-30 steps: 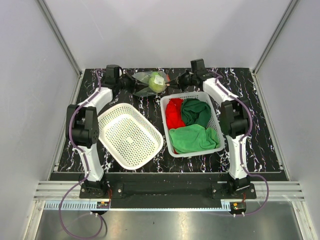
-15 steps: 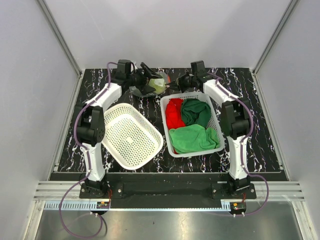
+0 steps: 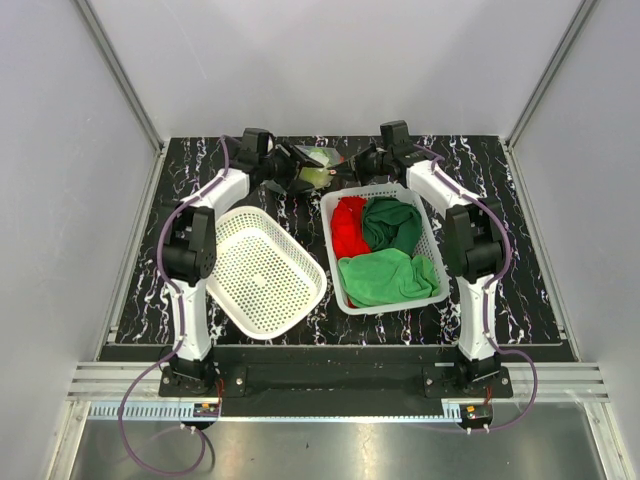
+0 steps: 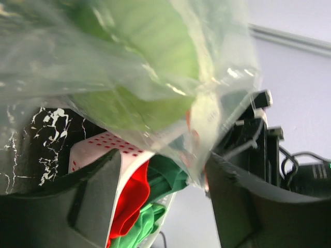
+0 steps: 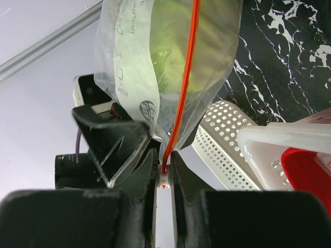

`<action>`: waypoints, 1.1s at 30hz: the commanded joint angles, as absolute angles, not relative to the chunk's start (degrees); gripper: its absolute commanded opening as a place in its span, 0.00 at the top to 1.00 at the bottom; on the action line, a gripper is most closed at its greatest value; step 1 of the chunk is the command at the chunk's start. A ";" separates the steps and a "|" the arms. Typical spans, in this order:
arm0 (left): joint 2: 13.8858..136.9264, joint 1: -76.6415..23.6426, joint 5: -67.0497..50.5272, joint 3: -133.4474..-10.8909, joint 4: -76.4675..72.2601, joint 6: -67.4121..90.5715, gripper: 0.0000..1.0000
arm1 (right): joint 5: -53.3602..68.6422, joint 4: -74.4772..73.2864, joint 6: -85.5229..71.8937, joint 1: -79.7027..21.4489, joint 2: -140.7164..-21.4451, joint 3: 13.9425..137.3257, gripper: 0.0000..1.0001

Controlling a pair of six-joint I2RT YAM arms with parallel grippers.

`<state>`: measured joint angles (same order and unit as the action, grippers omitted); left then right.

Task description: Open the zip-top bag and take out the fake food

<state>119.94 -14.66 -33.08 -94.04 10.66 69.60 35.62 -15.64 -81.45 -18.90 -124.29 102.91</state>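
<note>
From above, the crinkly clear zip-top bag (image 3: 316, 166) is between both arm tips at the far edge of the marbled black surface (image 3: 530, 270).

Left wrist: the left jaws are spread wide, with the rounded green fake food (image 4: 139, 51) bagged above them.

Right wrist: the right jaws pinch the bag's thin red-orange zip strip (image 5: 188, 77).

The zip-top bag (image 5: 124, 77) carries faint print reading roughly "CONTENT".

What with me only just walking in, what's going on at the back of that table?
Both arms are working on the zip-top bag at the back of the table. The right gripper is shut on the end of the bag's red zip strip. The left gripper is open, its fingers spread either side of the bag and not closed on it. The fake food sits inside the bag, not yet taken out.
</note>
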 commanded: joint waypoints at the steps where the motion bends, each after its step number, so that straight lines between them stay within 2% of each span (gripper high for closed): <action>1: 120.59 -14.76 -31.20 -97.12 8.35 72.33 0.38 | 36.56 -12.74 -82.44 -19.69 -119.62 103.01 0.96; 8: 122.69 -14.85 -30.59 -101.51 14.14 72.42 0.44 | 35.77 -13.18 -80.07 -20.30 -119.62 102.22 0.96; 15: 124.10 -15.55 -29.26 -104.68 17.40 72.60 0.58 | 33.92 -14.15 -77.61 -20.74 -119.62 102.47 0.96; 16: 124.36 -15.64 -29.53 -105.11 17.40 72.08 0.66 | 34.19 -14.85 -77.43 -20.74 -119.88 102.83 0.96; 18: 125.42 -15.73 -30.58 -106.26 17.32 71.90 0.75 | 33.93 -14.94 -77.43 -20.83 -119.97 102.66 0.96; 19: 126.20 -15.82 -31.11 -106.69 17.14 71.63 1.00 | 33.75 -14.77 -77.34 -20.83 -119.88 102.48 0.96; 33: 119.71 -13.45 -32.43 -102.13 13.10 66.45 1.00 | 31.29 -15.30 -77.78 -18.55 -120.59 99.58 0.95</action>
<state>125.58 -15.18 -31.11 -104.01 17.37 68.49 32.86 -15.75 -78.26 -19.81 -123.59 101.34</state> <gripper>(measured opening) 0.009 0.156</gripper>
